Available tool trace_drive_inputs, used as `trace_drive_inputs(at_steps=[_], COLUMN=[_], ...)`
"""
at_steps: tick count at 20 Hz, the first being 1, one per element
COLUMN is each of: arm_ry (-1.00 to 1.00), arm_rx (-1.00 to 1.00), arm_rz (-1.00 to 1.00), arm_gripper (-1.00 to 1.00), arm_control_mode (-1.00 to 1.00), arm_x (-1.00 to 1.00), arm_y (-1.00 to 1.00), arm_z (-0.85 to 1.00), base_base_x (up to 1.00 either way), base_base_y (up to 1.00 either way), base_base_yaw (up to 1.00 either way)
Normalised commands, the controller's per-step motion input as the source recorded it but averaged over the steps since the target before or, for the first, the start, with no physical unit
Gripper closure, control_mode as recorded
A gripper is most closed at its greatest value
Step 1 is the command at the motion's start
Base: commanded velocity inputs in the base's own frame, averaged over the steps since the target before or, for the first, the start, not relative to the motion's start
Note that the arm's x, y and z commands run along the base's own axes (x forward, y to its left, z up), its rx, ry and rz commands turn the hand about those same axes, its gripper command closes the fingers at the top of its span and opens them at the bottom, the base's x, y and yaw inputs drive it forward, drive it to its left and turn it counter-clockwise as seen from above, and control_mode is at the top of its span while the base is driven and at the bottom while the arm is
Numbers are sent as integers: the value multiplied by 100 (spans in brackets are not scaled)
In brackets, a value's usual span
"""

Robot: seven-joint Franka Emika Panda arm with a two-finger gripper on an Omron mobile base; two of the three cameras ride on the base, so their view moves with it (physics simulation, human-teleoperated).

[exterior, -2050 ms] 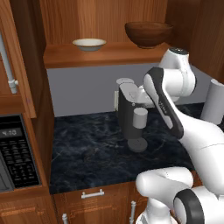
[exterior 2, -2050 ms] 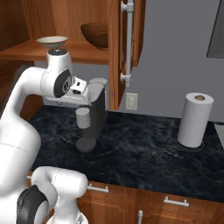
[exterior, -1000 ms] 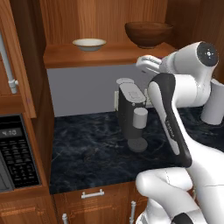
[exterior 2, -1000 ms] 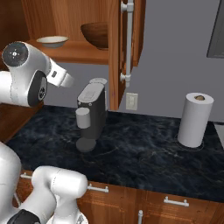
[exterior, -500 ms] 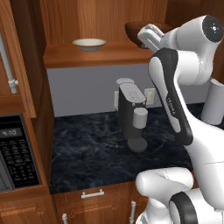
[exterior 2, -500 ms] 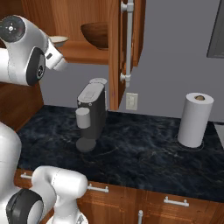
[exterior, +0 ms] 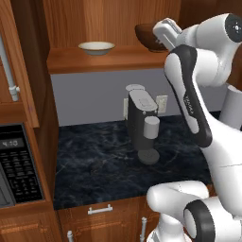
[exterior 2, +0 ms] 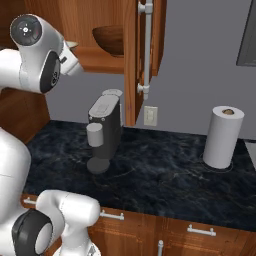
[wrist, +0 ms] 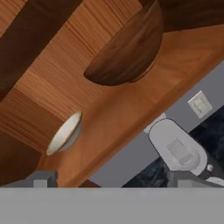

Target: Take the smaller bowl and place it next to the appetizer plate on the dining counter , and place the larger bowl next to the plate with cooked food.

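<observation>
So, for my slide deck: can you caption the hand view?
Hand camera, rolled, looking at the wooden shelf holding the larger bowl and smaller bowl.

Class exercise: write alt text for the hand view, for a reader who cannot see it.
Tilted view of a wooden shelf holding a dark wooden bowl and a smaller cream bowl, apart. A grey coffee machine stands below on the dark counter.

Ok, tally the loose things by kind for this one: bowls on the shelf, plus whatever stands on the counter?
Bowls: 2, the smaller bowl and the larger bowl, both on the shelf
Coffee machines: 1, the coffee machine
Paper towel rolls: 1, the paper towel roll
Total: 4
</observation>
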Motion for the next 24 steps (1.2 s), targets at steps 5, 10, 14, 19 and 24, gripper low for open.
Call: trace_drive_inputs(at_steps=[5,10,14,19,24], arm_ry=[15,12,-1,0,6], arm_rx=[4,2,0,3,1], arm_rz=[0,1,6,2,0], arm_gripper=[-100,-100,-100,-100,-100], arm_control_mode=[-100,-100,-100,-100,-100], arm_x=[79,71,20,47,88], arm_y=[67,50,4,0,23], arm_z=[0,-2,-41,-24,0], base_base_x=[0,0,0,0,0], base_base_y=[0,0,0,0,0], base_base_yaw=[0,0,0,0,0])
